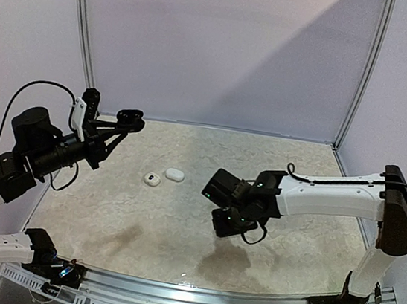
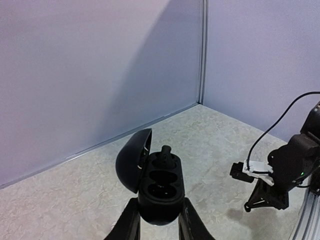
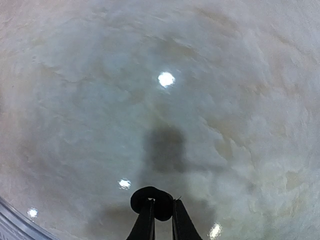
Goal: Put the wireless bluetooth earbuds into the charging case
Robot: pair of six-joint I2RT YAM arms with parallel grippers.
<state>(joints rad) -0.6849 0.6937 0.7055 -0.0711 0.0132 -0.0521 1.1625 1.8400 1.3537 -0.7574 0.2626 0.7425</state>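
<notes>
My left gripper (image 2: 159, 212) is shut on the base of an open black charging case (image 2: 161, 192) and holds it raised at the back left (image 1: 130, 120). Its lid stands open to the left. One round black earbud (image 2: 166, 155) sits in the far slot, sticking up a little; the near slot looks empty. My right gripper (image 3: 161, 210) is shut on a second round black earbud (image 3: 150, 197) and hangs over bare table at the middle right (image 1: 223, 228). The white earbuds are not in view.
A closed white pebble-like case (image 1: 175, 174) and a second small white case with a dark spot (image 1: 152, 179) lie mid-table between the arms. Walls close the back and sides. The right arm also shows in the left wrist view (image 2: 282, 170).
</notes>
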